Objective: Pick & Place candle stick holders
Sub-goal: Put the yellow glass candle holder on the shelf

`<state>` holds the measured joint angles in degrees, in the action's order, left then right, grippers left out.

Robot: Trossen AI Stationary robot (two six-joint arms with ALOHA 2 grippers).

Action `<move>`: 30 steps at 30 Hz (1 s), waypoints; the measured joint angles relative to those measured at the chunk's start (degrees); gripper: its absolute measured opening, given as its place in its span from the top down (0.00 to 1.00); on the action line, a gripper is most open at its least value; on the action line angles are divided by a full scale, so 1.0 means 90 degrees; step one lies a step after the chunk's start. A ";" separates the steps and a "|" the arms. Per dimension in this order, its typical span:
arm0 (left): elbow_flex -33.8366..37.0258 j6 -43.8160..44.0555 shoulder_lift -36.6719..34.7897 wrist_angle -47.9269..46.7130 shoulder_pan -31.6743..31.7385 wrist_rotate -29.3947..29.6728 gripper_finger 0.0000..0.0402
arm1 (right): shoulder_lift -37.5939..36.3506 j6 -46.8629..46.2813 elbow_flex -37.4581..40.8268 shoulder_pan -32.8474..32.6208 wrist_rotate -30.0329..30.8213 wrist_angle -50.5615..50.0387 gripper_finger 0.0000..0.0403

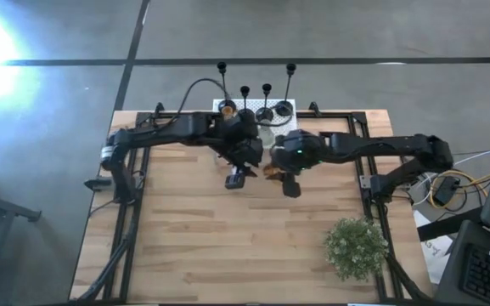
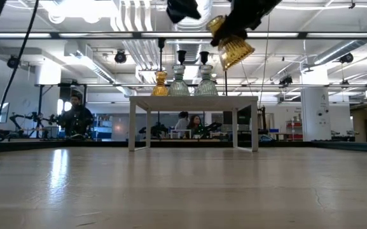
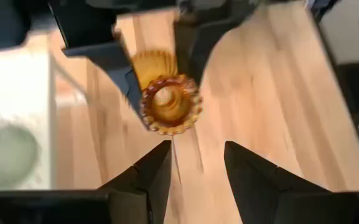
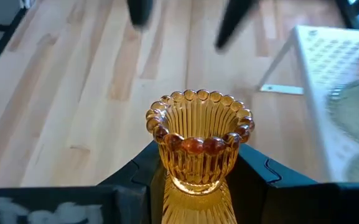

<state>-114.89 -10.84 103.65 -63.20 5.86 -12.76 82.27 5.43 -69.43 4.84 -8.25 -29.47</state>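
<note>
My right gripper [image 1: 277, 170] is shut on an amber glass candle holder [image 4: 198, 140] with a beaded rim, held high over the middle of the table [image 2: 231, 43]. My left gripper [image 3: 196, 163] is open and empty, right beside it toward the table's left [image 1: 243, 168], and faces the holder [image 3: 170, 102]. The white perforated rack [image 1: 228, 104] stands at the far edge. On it stand several black holders with thin stems [image 1: 267, 100], one amber glass holder [image 2: 161, 83] and two pale green ones [image 2: 179, 83]. My right gripper pinches the amber holder's ribbed lower part [image 4: 195, 180] between its two fingers [image 4: 139, 174], which stand on opposite sides of it. The beaded rim opens toward the wrist camera. The holder is lifted clear of the table and tilted [image 2: 231, 43].
A bushy green plant [image 1: 357, 246] stands at the near right. Black frame rails [image 1: 365, 161] run along the table's sides. The near half of the wooden tabletop [image 1: 228, 246] is bare. People sit in the room beyond the table [image 2: 75, 117].
</note>
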 joint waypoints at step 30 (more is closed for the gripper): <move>1.1076 0.0504 -0.7209 1.0576 -0.0259 0.1776 0.62 | -0.2699 -0.0738 0.3542 0.2051 0.0603 0.4426 0.70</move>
<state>-15.21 -6.30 38.76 31.98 3.53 3.22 57.98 -1.21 -37.56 23.30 -2.82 10.36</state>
